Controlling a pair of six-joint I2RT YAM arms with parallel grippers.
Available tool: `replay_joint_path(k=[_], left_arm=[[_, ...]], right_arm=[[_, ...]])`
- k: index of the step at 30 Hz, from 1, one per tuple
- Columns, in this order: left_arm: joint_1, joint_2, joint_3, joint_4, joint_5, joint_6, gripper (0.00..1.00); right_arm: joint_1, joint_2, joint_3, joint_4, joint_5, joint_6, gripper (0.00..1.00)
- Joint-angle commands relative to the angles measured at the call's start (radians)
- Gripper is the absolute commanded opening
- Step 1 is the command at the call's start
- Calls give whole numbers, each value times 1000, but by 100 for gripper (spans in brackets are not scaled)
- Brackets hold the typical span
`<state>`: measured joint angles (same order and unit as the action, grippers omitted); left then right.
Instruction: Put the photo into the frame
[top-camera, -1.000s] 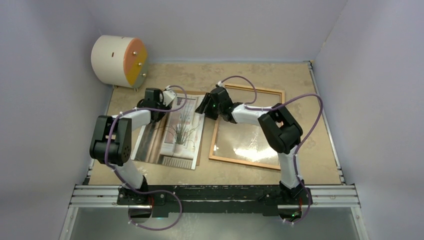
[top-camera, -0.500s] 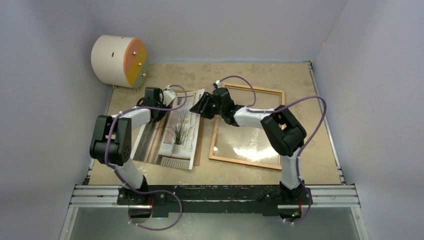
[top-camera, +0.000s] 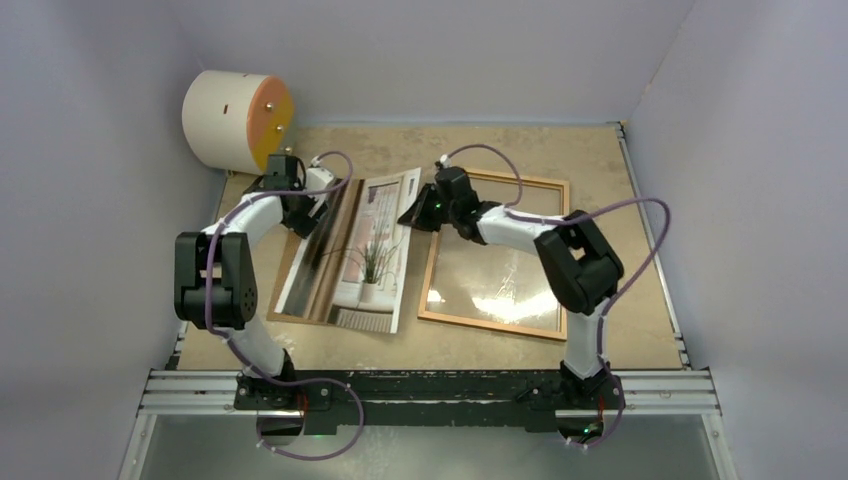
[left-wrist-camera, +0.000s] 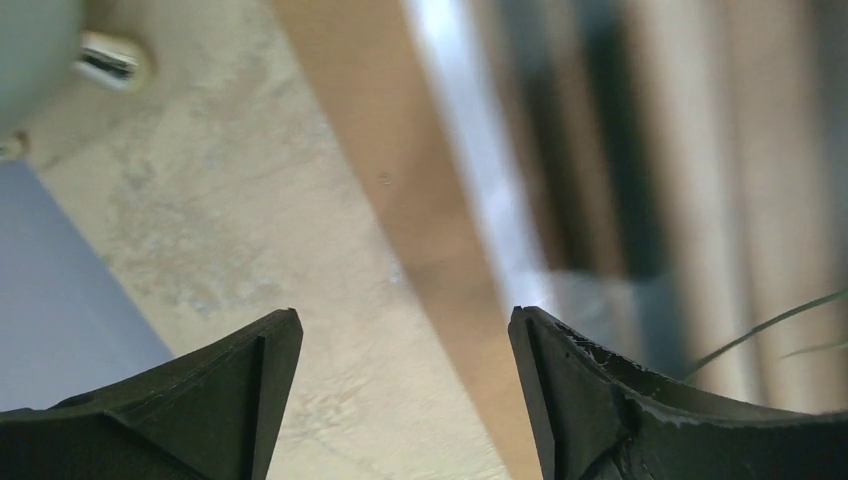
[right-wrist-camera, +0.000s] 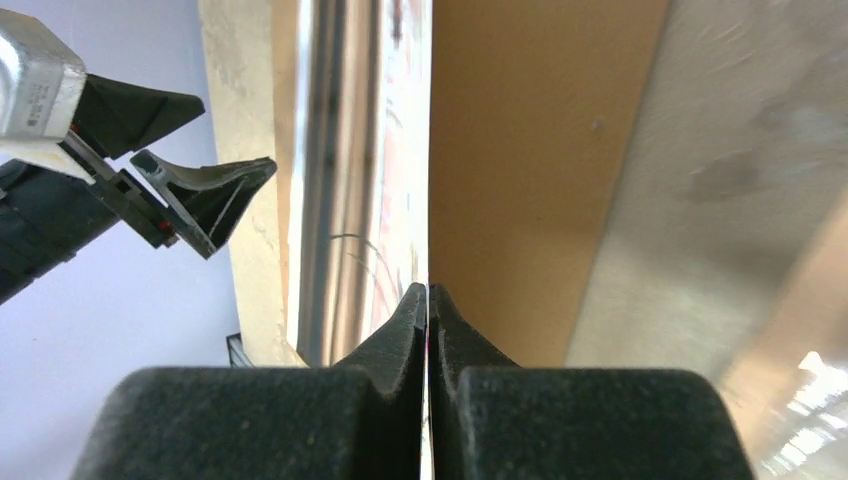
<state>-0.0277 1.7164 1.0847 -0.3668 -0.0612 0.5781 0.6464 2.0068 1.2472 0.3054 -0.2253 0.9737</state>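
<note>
The right gripper (right-wrist-camera: 428, 290) is pinched tight on the thin right edge of the photo (top-camera: 365, 265). It holds that edge raised off the table (top-camera: 600, 160), while the near edge of the print rests down towards the near-left part of the surface. A grip on the bare edge makes sense to me: the sheet is glossy and flat, and a lifted edge is the only way to get hold of it. The wrist view shows the print edge-on, running straight into the closed fingertips, with the brown backing board (right-wrist-camera: 530, 170) lying exposed just to its right.

The left gripper (left-wrist-camera: 405, 314) hangs with its jaws spread wide and holding nothing. It is above the far-left edge of the print, close to the cream-and-orange cylinder (top-camera: 238, 122) in the far-left corner. It looks placed to take the opposite side if needed.

The frame (top-camera: 490, 326) lies flat, glass up, just right of the photo near the middle of the table. The carrying arm reaches across its far-left corner, so the print seems to need only a short carry to the right.
</note>
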Motion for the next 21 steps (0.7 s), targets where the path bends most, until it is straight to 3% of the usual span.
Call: replay_joint_path(k=[1,5,10,14,17,21], left_arm=[[22,-63,113,-117,-1,-15,82],[25,-76,144,-149,-11,-31,84],[26,-81,141,-152,7,-61,84],[22,-81,134,-151,17,-77,84],[21,-94,121,-155,17,-74,84],[20,-128,71,-131,11,-57,84]], right_arm=[[-94,-235,32,-160,32,-146,0],[-233,-458,31,-409,113,-260,0],[-392,-683,144,-763,374,-432,0],[-393,-649,382,-935,679,-536,0],[-367,-577,476,-996,713,-555,0],[-230,-399,563,-1095,843,-582,0]])
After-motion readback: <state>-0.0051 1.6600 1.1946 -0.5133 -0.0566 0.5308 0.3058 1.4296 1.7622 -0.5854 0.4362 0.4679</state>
